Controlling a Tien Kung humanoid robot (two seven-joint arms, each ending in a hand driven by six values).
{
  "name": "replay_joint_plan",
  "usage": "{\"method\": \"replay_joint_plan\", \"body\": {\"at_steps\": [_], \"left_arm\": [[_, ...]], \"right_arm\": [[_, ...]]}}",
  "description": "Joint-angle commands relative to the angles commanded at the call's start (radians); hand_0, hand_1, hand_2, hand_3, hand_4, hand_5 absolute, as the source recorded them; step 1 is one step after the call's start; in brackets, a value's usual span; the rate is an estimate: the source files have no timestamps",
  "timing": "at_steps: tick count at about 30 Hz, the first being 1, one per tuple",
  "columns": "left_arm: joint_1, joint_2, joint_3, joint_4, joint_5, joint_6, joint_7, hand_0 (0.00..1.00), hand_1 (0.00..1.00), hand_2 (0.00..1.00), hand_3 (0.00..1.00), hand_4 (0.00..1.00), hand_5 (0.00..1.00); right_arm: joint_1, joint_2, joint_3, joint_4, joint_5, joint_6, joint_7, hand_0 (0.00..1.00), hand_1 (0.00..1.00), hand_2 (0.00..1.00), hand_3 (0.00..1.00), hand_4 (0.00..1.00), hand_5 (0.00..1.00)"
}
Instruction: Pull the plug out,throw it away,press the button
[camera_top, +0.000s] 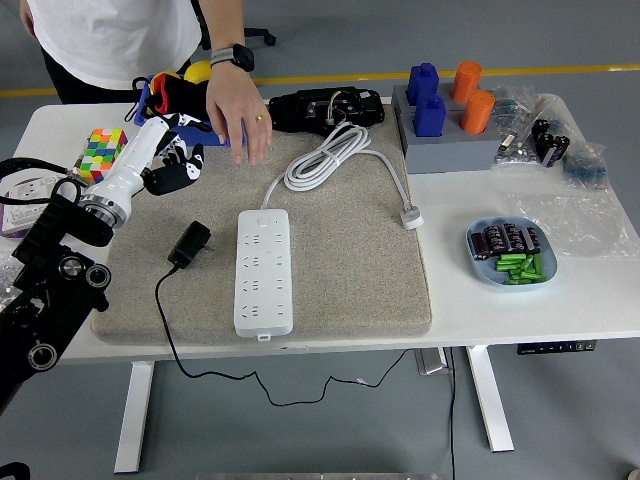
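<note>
One white tabletop (480, 300) w/ grey mat (350, 270). White power strip (264, 271) lies on mat, below-right of left hand (168, 160). Left hand is raised near blue bin (150, 108), fingers loosely curled, empty. Black plug (188, 245) lies on mat below hand, just left of strip. Person's hand (236, 112) hovers right of it.
</note>
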Motion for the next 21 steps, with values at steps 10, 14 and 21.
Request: {"method": "replay_joint_plan", "body": {"at_steps": [10, 14, 21], "left_arm": [[0.110, 0.019, -0.162, -0.016, 0.002, 0.028, -0.070, 0.855, 0.829, 0.768, 0.797, 0.739, 0.176], [0.135, 0.020, -0.194, -0.015, -0.003, 0.022, -0.077, 0.884, 0.862, 0.798, 0.825, 0.735, 0.169], [0.161, 0.015, -0.229, -0.018, -0.014, 0.008, -0.080, 0.882, 0.848, 0.786, 0.828, 0.734, 0.165]], "right_arm": [[0.006, -0.002, 0.004, -0.004, -0.001, -0.001, 0.000, 0.728, 0.679, 0.659, 0.642, 0.735, 0.586], [0.008, -0.002, 0.004, -0.002, -0.002, 0.000, 0.000, 0.728, 0.679, 0.659, 0.642, 0.736, 0.586], [0.010, -0.004, -0.003, -0.002, -0.004, 0.000, 0.000, 0.728, 0.679, 0.659, 0.642, 0.736, 0.586]]}}
